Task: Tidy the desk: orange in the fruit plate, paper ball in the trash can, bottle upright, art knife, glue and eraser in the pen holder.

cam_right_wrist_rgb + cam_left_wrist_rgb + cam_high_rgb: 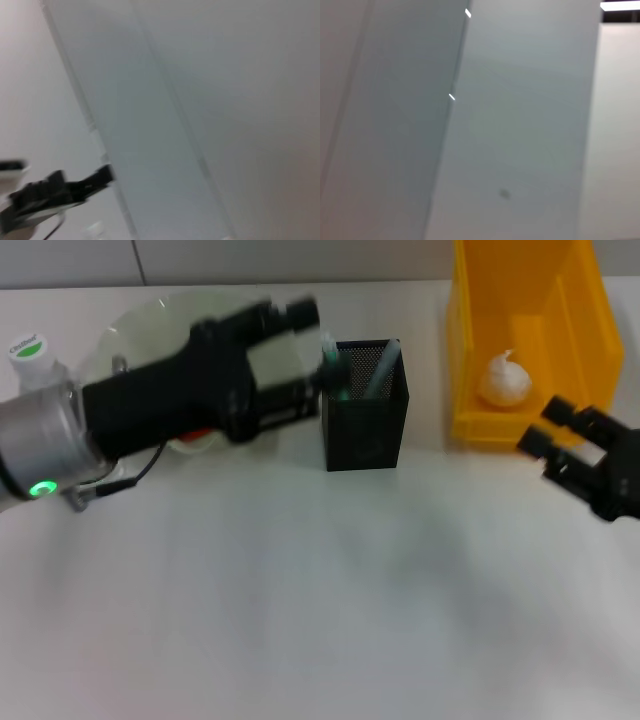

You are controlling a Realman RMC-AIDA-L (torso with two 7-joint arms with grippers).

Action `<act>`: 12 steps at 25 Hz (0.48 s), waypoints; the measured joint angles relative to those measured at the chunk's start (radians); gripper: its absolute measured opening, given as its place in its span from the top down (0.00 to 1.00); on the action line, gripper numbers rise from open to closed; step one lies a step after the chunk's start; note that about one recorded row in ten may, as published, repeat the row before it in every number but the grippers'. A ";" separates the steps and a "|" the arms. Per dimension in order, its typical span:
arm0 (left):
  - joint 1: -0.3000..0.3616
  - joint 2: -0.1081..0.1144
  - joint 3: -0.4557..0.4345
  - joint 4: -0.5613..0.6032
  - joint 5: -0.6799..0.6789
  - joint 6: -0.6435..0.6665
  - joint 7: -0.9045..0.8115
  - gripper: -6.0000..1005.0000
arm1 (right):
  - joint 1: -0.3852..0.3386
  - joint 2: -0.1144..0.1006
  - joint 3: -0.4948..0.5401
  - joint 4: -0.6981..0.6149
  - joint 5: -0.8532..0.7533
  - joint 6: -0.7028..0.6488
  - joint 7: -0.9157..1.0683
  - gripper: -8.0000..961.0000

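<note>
Now the left gripper hangs high over the back of the desk, just beside the pen holder and in front of the fruit plate. Its two fingers are spread apart with nothing between them. The pen holder stands near the middle of the back edge, and two thin sticks lean inside it with their long way pointing up and a bit to one side: a green one with a white tip and a grey one, which looks like the art knife. The paper ball already lies inside the yellow trash can at the back right corner. The bottle stands up straight at the back left edge, cap on top, so its long way points up. A small bit of orange peeks out under the left arm, down in the fruit plate. I think the step now is the last drop into the pen holder, and the job looks nearly done. I cannot see glue or an eraser lying on the desk. Next, the left arm likely needs to move away without bumping the pen holder. The right gripper moves above the desk near the right edge, in front of the trash can, fingers spread and holding nothing.
</note>
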 joint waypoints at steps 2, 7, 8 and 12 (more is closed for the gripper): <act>0.009 0.009 -0.028 0.011 0.053 0.025 -0.043 0.23 | 0.007 0.002 0.000 -0.034 -0.057 -0.025 0.004 0.32; 0.030 0.014 -0.124 0.014 0.203 0.147 -0.050 0.21 | 0.021 0.009 0.000 -0.097 -0.151 -0.122 0.004 0.30; 0.035 0.015 -0.150 0.015 0.245 0.166 -0.050 0.21 | 0.023 0.010 0.000 -0.104 -0.166 -0.132 0.004 0.30; 0.053 0.016 -0.245 0.012 0.392 0.204 -0.050 0.21 | 0.027 0.023 -0.001 -0.130 -0.221 -0.141 0.006 0.28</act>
